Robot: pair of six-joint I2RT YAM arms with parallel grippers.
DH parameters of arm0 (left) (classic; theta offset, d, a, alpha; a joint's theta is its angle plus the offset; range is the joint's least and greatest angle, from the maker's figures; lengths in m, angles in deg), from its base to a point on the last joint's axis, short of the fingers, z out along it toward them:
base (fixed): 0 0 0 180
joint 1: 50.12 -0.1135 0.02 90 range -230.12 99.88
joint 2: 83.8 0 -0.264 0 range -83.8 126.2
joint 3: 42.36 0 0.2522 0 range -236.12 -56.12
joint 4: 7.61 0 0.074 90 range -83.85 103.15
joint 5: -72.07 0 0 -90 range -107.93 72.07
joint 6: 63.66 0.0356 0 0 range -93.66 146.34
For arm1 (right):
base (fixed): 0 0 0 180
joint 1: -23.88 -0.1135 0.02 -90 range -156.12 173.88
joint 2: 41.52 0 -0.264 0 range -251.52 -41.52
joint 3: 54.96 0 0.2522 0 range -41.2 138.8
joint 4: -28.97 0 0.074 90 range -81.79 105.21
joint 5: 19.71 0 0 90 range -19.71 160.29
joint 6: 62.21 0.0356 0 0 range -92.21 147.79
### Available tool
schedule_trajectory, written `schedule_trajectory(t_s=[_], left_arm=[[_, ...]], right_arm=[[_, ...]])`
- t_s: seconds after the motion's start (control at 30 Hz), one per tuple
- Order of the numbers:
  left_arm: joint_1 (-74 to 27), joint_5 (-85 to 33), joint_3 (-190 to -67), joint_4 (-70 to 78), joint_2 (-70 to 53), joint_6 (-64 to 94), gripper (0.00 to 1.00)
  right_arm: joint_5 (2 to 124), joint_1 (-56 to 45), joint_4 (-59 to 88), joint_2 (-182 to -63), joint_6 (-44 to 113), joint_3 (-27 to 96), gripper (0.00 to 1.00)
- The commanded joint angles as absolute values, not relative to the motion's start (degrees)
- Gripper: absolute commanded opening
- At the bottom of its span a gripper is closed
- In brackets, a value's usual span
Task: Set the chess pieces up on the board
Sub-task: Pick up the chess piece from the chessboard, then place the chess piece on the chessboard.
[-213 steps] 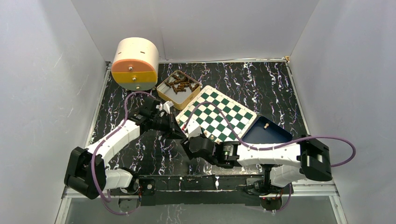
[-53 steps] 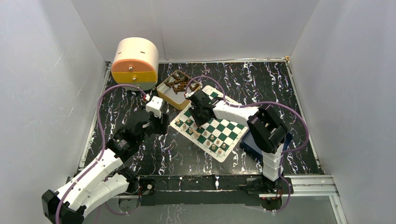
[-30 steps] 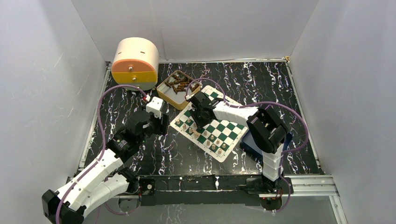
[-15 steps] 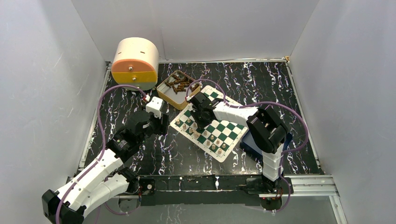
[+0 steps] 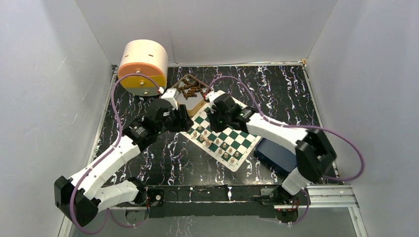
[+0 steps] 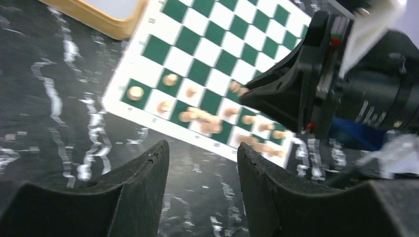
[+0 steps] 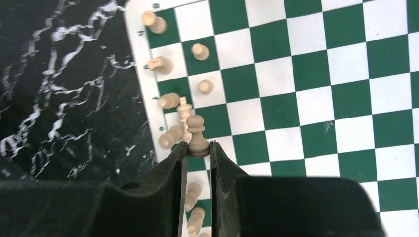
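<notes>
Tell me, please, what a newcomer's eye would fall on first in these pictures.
The green and white board stands out on the black marbled table, with light wooden pieces lined along its near edge. Over the board, the right end effector is shut on one upright chess piece. At the far left corner sits a large cream and orange drum.

tin (image 5: 200,105): half hidden behind left arm (image 5: 126,145)
tray (image 5: 274,154): partly under right arm (image 5: 276,131)
pieces (image 6: 207,119): sharp in right wrist view, pawns readable
</notes>
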State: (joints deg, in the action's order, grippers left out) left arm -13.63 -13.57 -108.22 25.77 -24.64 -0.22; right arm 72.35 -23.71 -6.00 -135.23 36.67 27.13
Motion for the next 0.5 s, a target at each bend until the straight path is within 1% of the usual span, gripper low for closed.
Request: schedule_trajectory(t_s=[0.0,0.1,0.23,0.47], left_arm=[[-13.9,-25.6,-113.2,26.9,-21.2,-14.1,0.5],[-14.1,-32.2,-113.4,21.6,-18.9,-20.4,0.47],[-14.2,-37.8,-113.0,15.4,-16.1,-26.8,0.37],[-14.2,-40.3,-112.4,13.4,-12.5,-28.2,0.38]], right_arm=[[66.6,-23.6,7.4,-124.3,34.4,19.1,0.2],[63.7,-23.5,12.0,-119.0,33.9,14.8,0.2],[61.0,-23.6,14.6,-115.0,34.3,11.9,0.2],[59.6,-23.7,18.3,-111.3,35.9,8.8,0.2]])
